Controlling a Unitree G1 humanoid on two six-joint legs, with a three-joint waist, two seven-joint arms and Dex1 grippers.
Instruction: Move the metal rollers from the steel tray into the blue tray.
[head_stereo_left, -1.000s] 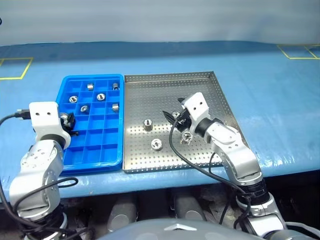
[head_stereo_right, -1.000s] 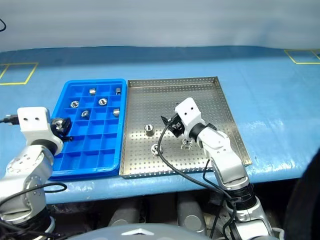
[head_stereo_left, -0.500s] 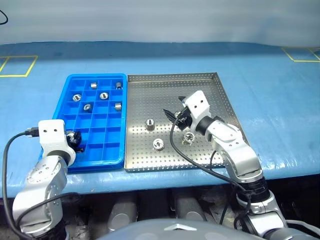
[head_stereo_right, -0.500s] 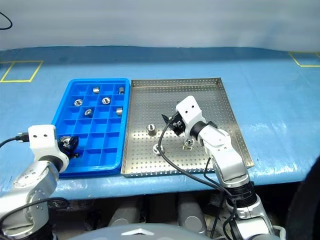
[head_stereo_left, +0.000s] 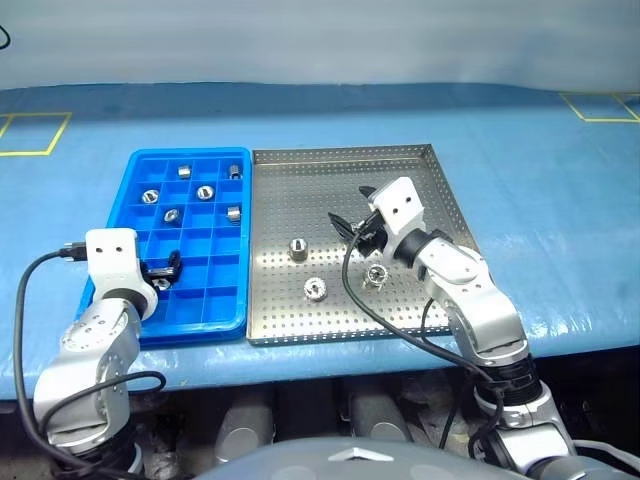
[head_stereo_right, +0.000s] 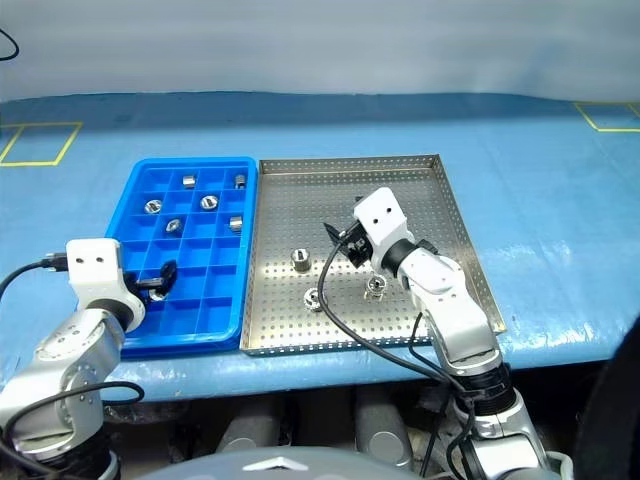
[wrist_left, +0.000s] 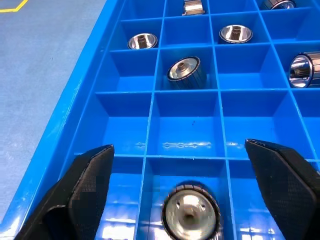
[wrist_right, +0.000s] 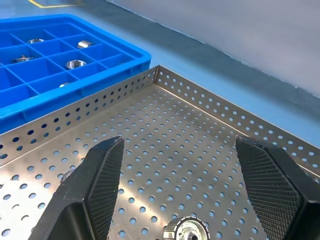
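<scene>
The blue tray lies left of the steel tray, and the two touch. Several metal rollers sit in its far compartments, such as one roller. Another roller lies in a near-left compartment, right below my left gripper, whose fingers stand open and apart from it. Four rollers rest on the steel tray: an upright one, one near the front, one just under my right arm and one by the fingers of my right gripper. My right gripper hovers open over the middle of the steel tray, holding nothing.
Both trays rest on a blue table cover with yellow taped squares at the far corners. A grey wall runs along the back. Black cables hang from both wrists near the table's front edge.
My left gripper has opened and let go of the roller, which now lies in a near-left compartment of the blue tray. The right arm has kept still. The camera has shifted slightly.
</scene>
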